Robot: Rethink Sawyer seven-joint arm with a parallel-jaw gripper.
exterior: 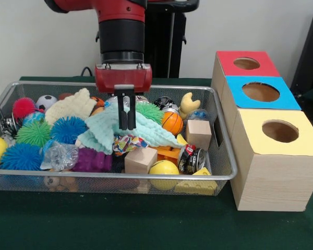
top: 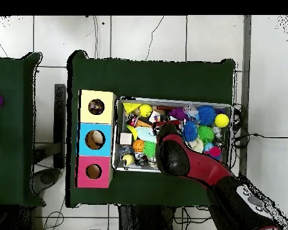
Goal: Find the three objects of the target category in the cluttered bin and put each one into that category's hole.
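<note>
The gripper [exterior: 127, 126] hangs over the bin [exterior: 227, 177], its fingers [exterior: 123, 117] nearly closed, touching a mint cloth [exterior: 107, 130].

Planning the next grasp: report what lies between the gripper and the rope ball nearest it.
The gripper hangs over a mint cloth, and that cloth is in the way. The rope ball peeks out at the cloth's front edge, just below the gripper, with a wooden block close in front of it.
</note>
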